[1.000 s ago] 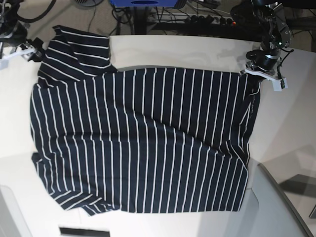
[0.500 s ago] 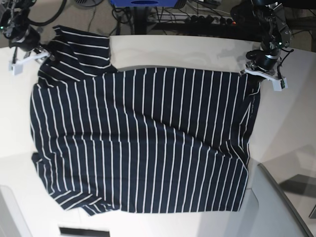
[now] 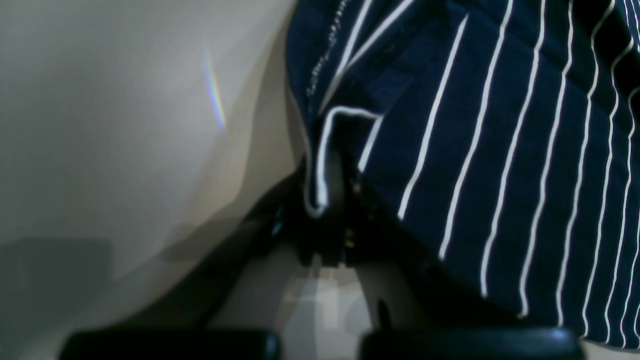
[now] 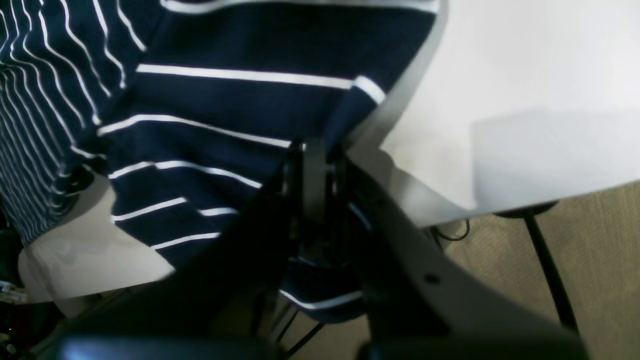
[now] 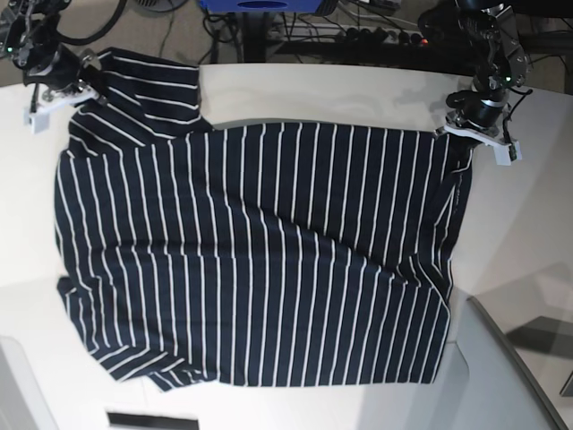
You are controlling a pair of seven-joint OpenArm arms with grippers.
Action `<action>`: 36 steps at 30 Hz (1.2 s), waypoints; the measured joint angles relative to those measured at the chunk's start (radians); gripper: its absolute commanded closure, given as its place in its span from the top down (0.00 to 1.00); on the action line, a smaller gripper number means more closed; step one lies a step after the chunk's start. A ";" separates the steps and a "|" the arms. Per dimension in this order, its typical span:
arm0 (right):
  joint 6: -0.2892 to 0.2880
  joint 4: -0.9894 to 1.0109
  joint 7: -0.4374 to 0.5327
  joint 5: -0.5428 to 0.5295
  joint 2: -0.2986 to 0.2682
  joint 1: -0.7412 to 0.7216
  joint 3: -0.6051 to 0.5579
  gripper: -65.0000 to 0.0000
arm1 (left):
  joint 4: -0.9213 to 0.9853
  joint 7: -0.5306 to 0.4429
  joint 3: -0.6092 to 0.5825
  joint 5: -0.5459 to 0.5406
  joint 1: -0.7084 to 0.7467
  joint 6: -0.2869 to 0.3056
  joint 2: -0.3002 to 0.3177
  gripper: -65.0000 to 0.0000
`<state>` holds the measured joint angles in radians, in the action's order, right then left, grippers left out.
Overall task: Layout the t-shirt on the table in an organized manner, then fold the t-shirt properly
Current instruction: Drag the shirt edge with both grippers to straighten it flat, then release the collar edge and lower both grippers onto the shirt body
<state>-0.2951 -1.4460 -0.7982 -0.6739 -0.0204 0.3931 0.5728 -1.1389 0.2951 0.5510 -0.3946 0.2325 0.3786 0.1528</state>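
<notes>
The t-shirt point(image 5: 255, 251) lies spread mid-bench point(image 5: 528, 224). Left fingers point(image 3: 325, 200) and right fingers point(image 4: 312, 170) are clamped on far-edge corners (shallow bites). An uneven pull risks slipping or dragging the fabric askew.

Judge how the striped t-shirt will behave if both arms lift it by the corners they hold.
The t-shirt looks thin and floppy: it wrinkles where the left gripper and right gripper pinch it, so the middle would probably sag. It likely slides easily on the smooth table, and seems light.
</notes>
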 measured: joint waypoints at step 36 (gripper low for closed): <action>-0.008 -0.394 -0.183 0.000 0.084 0.132 0.152 0.01 | -0.319 0.060 -0.002 0.022 0.330 -0.091 -0.061 0.00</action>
<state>-0.3027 -1.8397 -0.9817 -0.6739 0.0635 0.5247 0.7246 -1.4578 0.3550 0.5488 -0.3725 0.5629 0.2874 0.0914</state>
